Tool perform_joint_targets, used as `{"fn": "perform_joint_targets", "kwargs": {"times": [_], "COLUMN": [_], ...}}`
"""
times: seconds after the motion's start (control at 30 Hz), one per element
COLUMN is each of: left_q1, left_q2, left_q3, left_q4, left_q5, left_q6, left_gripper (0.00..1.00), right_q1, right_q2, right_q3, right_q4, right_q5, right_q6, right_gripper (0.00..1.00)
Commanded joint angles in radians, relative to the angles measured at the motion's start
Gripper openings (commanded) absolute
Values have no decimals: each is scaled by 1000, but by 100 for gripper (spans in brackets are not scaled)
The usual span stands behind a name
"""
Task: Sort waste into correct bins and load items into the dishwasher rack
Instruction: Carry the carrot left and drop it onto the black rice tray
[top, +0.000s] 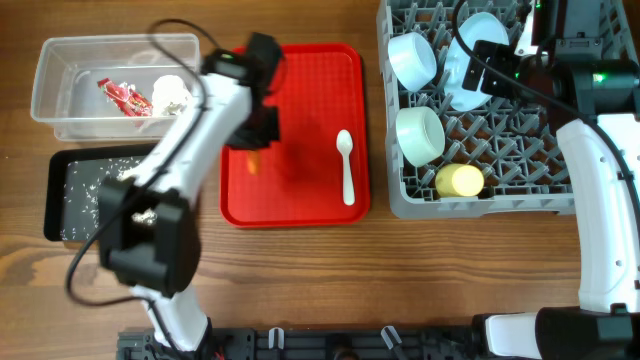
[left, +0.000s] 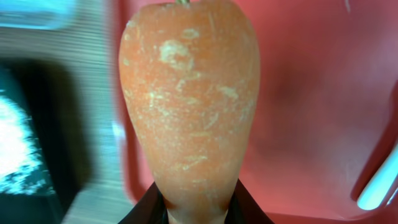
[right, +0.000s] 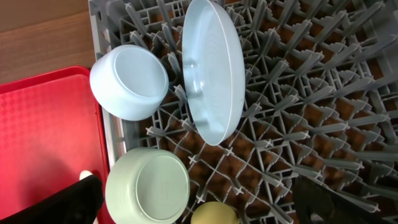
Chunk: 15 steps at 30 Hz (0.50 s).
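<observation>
My left gripper (left: 198, 210) is shut on the narrow end of the orange carrot (left: 189, 106) and holds it just above the left part of the red tray (top: 320, 90). From overhead, the carrot (top: 252, 162) shows below the left gripper (top: 258, 140). A white spoon (top: 346, 165) lies on the tray's right side. The grey rack (top: 500, 150) holds two bowls (top: 411, 58) (top: 420, 134), the blue plate (right: 211, 68) standing on edge, and the yellow cup (top: 459, 181). My right gripper (right: 205, 202) hangs open over the rack, empty.
The clear tub (top: 60, 110) at the back left holds the red-and-white wrapper (top: 125, 97) and the white tissue (top: 172, 93). In front of it lies the black tray (top: 55, 190) with scattered rice (top: 90, 190). Bare wooden table lies in front of the trays.
</observation>
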<state>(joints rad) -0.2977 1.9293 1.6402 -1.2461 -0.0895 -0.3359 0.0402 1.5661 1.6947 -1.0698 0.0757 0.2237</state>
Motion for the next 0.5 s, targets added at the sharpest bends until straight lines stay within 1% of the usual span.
{"fn": "perform_joint_targets", "kwargs": {"times": [0.0, 0.13, 0.27, 0.37, 0.47], "left_q1": [130, 301, 478, 600, 690], "left_q2": [-110, -157, -160, -160, -157], "left_q3": [24, 24, 22, 11, -11], "left_q4": [-24, -38, -38, -40, -34], "left_q5": [-36, -36, -35, -35, -35], "left_q6": [-41, -77, -130, -216, -286], "left_gripper": [10, 10, 11, 11, 11], "right_q1": [0, 0, 0, 0, 0], "right_q2": [-12, -12, -12, -12, -12], "right_q3": [1, 1, 1, 1, 1], "right_q4": [0, -1, -1, 3, 3], "right_q5": [15, 32, 32, 35, 36], "right_q6": [11, 11, 13, 12, 12], "right_gripper": [100, 100, 100, 100, 100]}}
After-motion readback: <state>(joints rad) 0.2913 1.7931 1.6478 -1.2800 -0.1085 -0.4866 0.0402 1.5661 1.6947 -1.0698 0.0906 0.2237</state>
